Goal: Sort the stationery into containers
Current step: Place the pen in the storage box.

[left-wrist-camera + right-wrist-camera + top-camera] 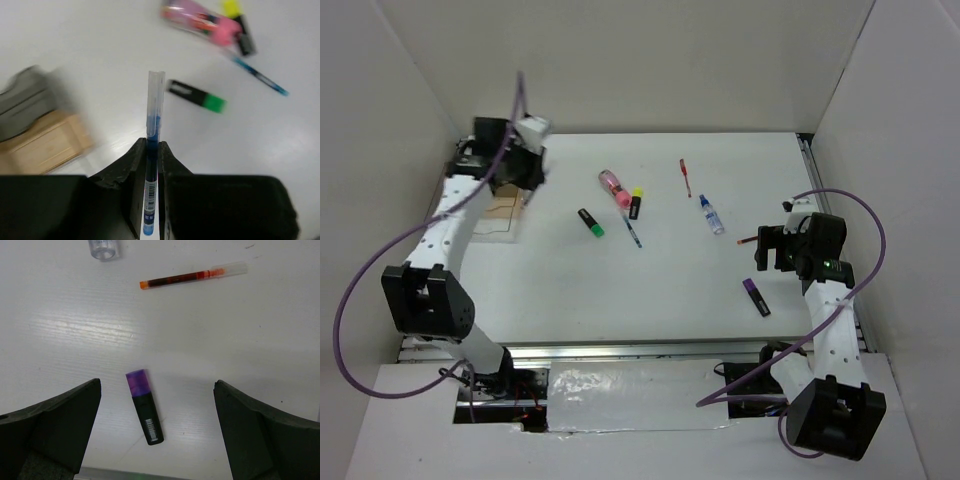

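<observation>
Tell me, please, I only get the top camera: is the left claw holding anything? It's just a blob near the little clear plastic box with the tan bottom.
Observer: Yes. In the left wrist view the left gripper is shut on a thin blue pen with a clear cap, which sticks out past the fingertips.
Operator: Cool! Is the right claw open?
Observer: Wide open. In the right wrist view the right gripper hangs over the black highlighter with the purple end and touches nothing.
Operator: Does that one have writing on it?
Observer: Its black body carries a small barcode label, too small to read.
</observation>
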Tool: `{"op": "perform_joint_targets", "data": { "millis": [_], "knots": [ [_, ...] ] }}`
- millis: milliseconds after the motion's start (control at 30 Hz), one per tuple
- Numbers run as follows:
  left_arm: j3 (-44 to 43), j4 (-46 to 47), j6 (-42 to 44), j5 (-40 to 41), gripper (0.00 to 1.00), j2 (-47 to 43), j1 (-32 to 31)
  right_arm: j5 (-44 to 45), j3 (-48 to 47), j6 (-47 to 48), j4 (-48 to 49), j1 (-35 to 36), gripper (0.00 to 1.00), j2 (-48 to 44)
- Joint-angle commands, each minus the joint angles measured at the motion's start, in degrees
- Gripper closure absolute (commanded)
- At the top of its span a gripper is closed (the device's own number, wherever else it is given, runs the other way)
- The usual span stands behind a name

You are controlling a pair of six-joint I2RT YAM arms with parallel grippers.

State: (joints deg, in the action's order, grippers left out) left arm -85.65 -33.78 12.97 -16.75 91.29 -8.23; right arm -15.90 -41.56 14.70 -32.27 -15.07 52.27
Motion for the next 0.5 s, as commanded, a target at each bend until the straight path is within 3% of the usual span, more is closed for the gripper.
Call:
{"op": "perform_joint_targets", "data": {
  "millis": [0,133,233,333,467],
  "knots": [
    [-8.5,-10.1,-0.6,2.4,1.0,0.1,11.9,-1.1,0.3,0.8,-1.0,-0.5,0.0,-0.7],
    [-18.3,-13.4,1.9,3.9,1.0,9.0,27.0,-1.4,0.4,0.9,-1.0,-0.7,0.0,-0.9],
    [-30.7,-19.6,4.9,1.6,0.99,19.1,33.5,-1.8,0.6,1.3,-1.1,-0.7,0.0,-1.5],
    [-40.6,-23.1,8.1,3.4,0.98,27.1,36.2,-2.2,0.6,1.5,-1.4,-0.9,0.0,-1.6],
    [-36.5,-17.3,11.4,8.6,0.97,28.2,36.1,-2.0,0.5,1.4,-1.2,-1.3,0.0,-1.2]
  ]
}}
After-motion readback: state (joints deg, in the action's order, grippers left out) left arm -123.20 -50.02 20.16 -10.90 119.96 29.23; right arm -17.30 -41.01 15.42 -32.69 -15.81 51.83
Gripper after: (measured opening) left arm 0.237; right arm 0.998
